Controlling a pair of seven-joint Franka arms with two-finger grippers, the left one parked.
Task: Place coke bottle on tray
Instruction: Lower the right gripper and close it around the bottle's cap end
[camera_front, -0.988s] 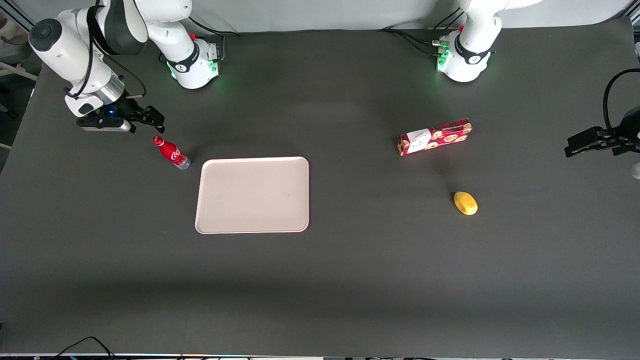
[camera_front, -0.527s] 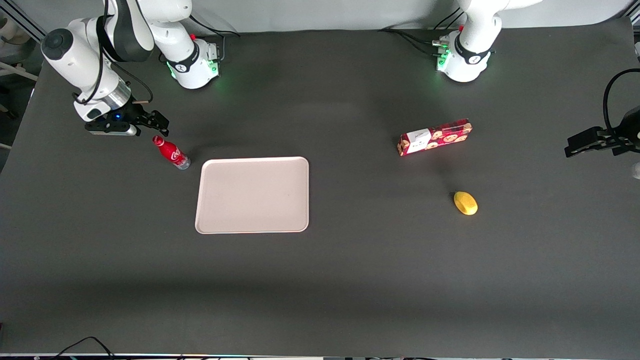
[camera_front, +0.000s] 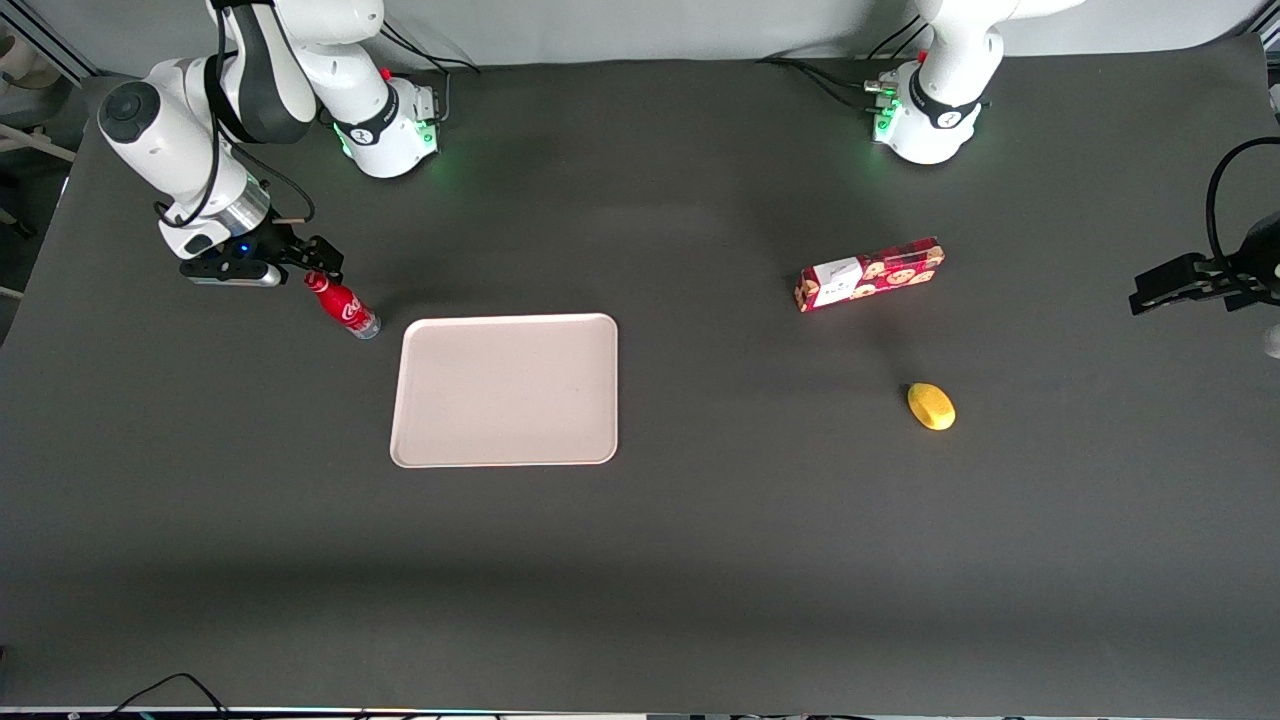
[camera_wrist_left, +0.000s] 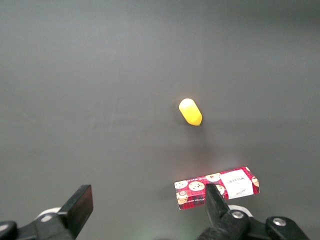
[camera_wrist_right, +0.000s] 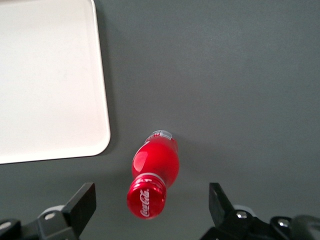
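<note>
Since a second ago the gripper (camera_front: 318, 262) has moved down and in toward the bottle's cap at upper left of the front view, fingers spread wide and empty. Largest, the tray (camera_front: 505, 390) lies bare at center-left; the coke bottle (camera_front: 342, 304) stands just beside its upper-left corner, on the table.

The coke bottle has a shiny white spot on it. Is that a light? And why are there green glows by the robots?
Right wrist view: yes, the pale patch on the coke bottle is glare from a lamp above; the open gripper hovers over its cap. Front view: the green glows are lights on the arm bases spilling onto the dark table; the tray looks evenly lit.
</note>
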